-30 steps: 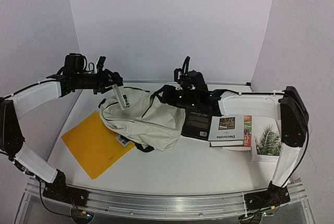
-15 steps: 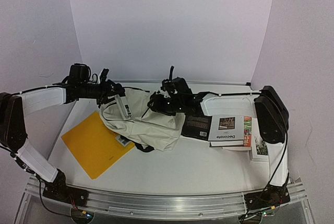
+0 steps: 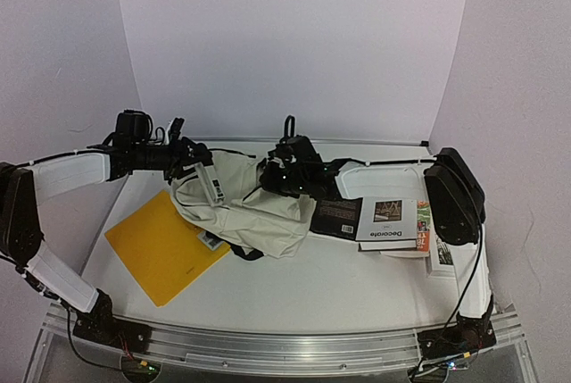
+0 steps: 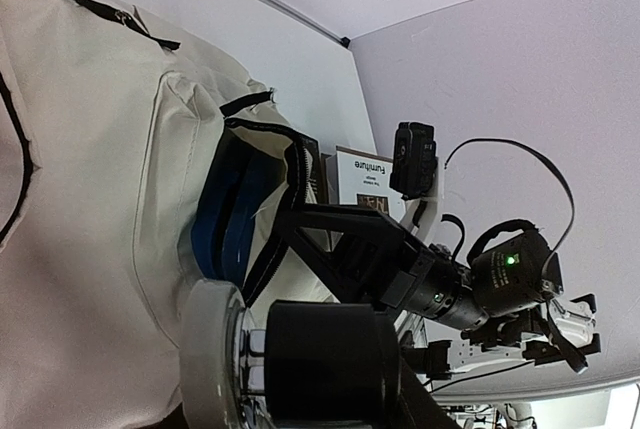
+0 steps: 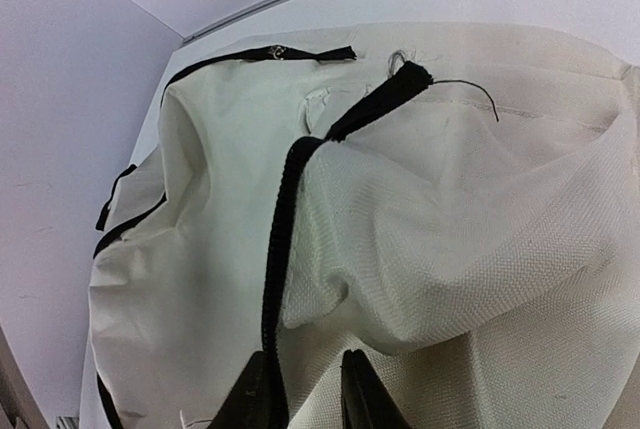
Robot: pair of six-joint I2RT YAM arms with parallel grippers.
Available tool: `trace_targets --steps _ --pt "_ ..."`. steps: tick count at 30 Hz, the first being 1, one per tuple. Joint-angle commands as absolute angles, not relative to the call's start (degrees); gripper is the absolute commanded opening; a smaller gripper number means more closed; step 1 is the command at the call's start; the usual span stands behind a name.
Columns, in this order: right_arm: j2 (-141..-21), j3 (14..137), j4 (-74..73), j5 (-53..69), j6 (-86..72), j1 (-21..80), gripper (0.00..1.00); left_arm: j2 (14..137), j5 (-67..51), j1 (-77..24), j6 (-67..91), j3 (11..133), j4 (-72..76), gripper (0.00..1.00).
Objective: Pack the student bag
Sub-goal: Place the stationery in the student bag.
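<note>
The cream student bag (image 3: 254,209) lies on its side at mid-table, its black-trimmed opening toward the right. My right gripper (image 3: 275,178) is at the top of that opening. In the right wrist view its jaws (image 5: 310,394) are open, with the black zipper trim (image 5: 285,219) between them. My left gripper (image 3: 201,169) hovers over the bag's left end, shut on a small white oblong thing with dark label marks (image 3: 214,188). The left wrist view shows the bag (image 4: 90,149), blue inside its opening (image 4: 215,224), and a pale disc and black cylinder (image 4: 320,359) close to the lens.
A yellow folder (image 3: 165,245) lies left of the bag. A black book (image 3: 337,213), a white "Decorate" book (image 3: 391,220) and a leaf-print book (image 3: 443,247) lie right of it, under my right arm. Walls close in at the back and sides.
My right gripper has moved left onto the bag's opening edge and the arm has stretched out. My left gripper has dropped lower over the bag with the white thing.
</note>
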State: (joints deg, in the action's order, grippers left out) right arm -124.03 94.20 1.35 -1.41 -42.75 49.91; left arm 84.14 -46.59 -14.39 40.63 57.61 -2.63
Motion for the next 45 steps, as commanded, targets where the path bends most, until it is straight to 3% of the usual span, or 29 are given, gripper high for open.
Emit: trace_targets --steps 1,4,10,17,24,34,45 --pt "-123.41 96.87 1.27 -4.67 -42.86 50.14 0.1 81.12 -48.47 -14.1 42.27 57.23 3.13 0.15" --pt "-122.86 96.79 1.49 -3.5 -42.02 50.12 0.0 81.64 -48.63 -14.11 43.03 56.46 3.9 0.14" --pt "-120.05 94.89 6.14 6.72 -37.64 50.5 0.0 84.57 -51.72 -14.17 44.79 56.9 5.0 0.14" --pt "-112.21 90.13 6.23 7.66 -29.85 51.83 0.0 87.8 -52.03 -14.77 43.23 60.49 4.96 0.13" --pt "-108.34 87.02 6.35 9.72 -26.59 52.22 0.0 91.34 -47.32 -16.89 47.8 60.37 16.3 0.1" --pt "-107.8 85.9 7.1 9.35 -26.56 52.55 0.0 98.59 -40.74 -23.82 50.72 62.87 24.79 0.09" --pt "-105.74 84.84 7.36 0.7 -28.64 52.55 0.0 99.82 -39.73 -26.49 55.6 58.61 23.51 0.13"
